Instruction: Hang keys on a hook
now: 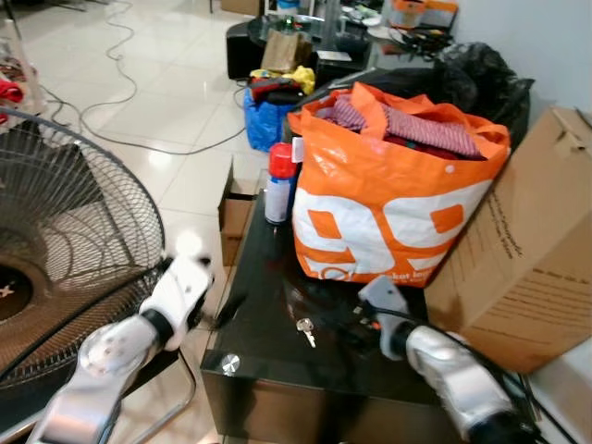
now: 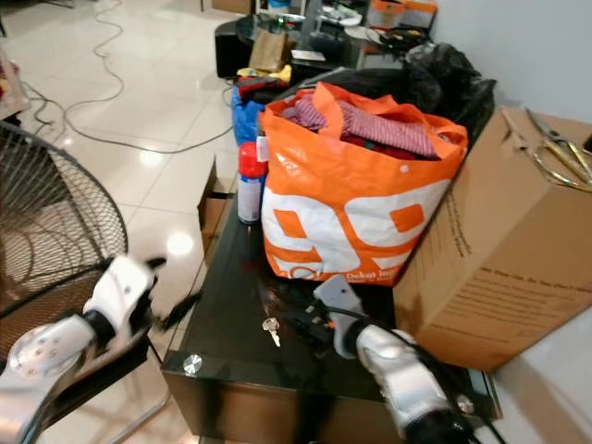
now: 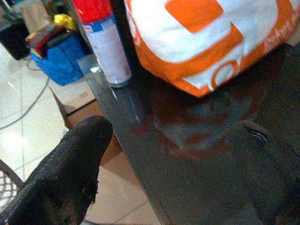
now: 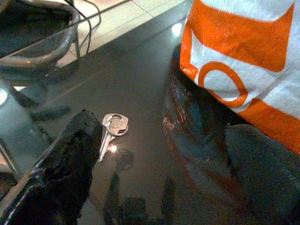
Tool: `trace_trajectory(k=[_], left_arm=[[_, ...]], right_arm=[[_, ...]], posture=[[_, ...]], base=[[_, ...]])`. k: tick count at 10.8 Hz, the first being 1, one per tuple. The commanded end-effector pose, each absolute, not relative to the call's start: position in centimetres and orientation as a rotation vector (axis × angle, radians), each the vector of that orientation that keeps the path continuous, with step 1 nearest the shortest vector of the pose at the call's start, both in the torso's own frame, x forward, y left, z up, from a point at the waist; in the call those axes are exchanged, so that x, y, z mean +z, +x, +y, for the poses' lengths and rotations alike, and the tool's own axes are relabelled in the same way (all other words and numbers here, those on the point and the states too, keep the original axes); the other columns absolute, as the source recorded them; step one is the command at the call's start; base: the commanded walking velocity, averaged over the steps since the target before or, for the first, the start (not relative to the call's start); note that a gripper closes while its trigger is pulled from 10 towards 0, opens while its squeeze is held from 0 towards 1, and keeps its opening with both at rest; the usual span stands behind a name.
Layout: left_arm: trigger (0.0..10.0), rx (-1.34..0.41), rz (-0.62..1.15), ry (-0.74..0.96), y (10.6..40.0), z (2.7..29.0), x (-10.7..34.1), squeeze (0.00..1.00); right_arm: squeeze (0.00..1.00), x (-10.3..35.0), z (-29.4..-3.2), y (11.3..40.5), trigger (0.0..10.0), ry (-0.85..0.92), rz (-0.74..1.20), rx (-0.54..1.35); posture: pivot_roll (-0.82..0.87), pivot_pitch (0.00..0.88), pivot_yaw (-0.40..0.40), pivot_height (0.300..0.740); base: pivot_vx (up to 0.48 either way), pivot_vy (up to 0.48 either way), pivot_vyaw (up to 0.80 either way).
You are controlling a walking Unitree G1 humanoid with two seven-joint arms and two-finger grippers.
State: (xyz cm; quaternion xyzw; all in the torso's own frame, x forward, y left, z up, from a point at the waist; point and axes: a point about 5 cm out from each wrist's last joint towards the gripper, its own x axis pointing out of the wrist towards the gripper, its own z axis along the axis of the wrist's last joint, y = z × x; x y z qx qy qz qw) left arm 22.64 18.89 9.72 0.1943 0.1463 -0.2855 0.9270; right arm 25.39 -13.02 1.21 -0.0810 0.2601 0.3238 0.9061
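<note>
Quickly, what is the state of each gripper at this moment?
Left gripper: open, holding nothing, at the table's edge.
Right gripper: open, holding nothing, beside the keys.

A low black glass-topped table stands on a glossy pale tiled floor that reflects overhead light. On the table sit an orange and white shopping bag stuffed with clothes and a red-capped spray can. A large cardboard box leans beside it against a white wall. A wire fan guard stands at the left; cables trail across the floor.
</note>
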Motion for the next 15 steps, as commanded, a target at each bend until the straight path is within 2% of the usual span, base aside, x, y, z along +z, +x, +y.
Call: trace_trajectory(k=[1, 6, 9, 10, 11, 12, 13, 15], left_arm=[[10.0, -0.614, 0.294, 0.418, 22.4, 18.5, 10.1, 0.0], [10.0, -0.631, 0.372, 0.444, 19.4, 20.1, 10.9, 0.0], [10.0, -0.62, 0.397, 0.453, 18.3, 20.8, 11.6, 0.0], [10.0, -0.61, 0.403, 0.448, 18.2, 21.1, 11.8, 0.0], [10.0, -0.605, 0.411, 0.426, 18.1, 21.4, 12.0, 0.0], [10.0, -0.613, 0.419, 0.422, 18.0, 21.5, 12.0, 0.0], [10.0, -0.625, 0.427, 0.418, 17.9, 21.5, 12.0, 0.0], [10.0, -0.65, 0.442, 0.403, 17.9, 21.2, 12.0, 0.0]], right_arm=[[0.0, 1.4, -13.2, 25.8, 10.0, -0.17, 0.523, 0.658], [0.0, -1.1, -9.3, 25.2, 10.0, -0.081, 0.576, 0.711], [0.0, -1.0, -7.8, 25.8, 10.0, -0.053, 0.533, 0.653], [0.0, -1.1, -7.3, 26.0, 8.5, -0.062, 0.519, 0.624], [0.0, -1.3, -6.6, 26.0, 3.9, -0.119, 0.521, 0.608], [0.0, -1.4, -6.5, 26.0, 2.7, -0.135, 0.525, 0.586], [0.0, -1.5, -6.4, 26.2, 0.5, -0.139, 0.528, 0.551], [0.0, -1.7, -5.8, 26.1, 0.0, -0.162, 0.54, 0.551]], posture=[[-0.04, 0.0, -0.087, 0.732], [0.03, 0.094, -0.1, 0.732], [0.05, 0.13, -0.107, 0.732], [0.05, 0.137, -0.107, 0.732], [0.06, 0.143, -0.106, 0.732], [0.05, 0.145, -0.105, 0.732], [0.05, 0.147, -0.104, 0.732], [0.05, 0.148, -0.102, 0.732]], base=[[0.0, 0.0, 0.0], [0.0, 0.0, 0.0], [0.0, 0.0, 0.0], [0.0, 0.0, 0.0], [0.0, 0.0, 0.0], [0.0, 0.0, 0.0], [0.0, 0.0, 0.0], [0.0, 0.0, 0.0]])
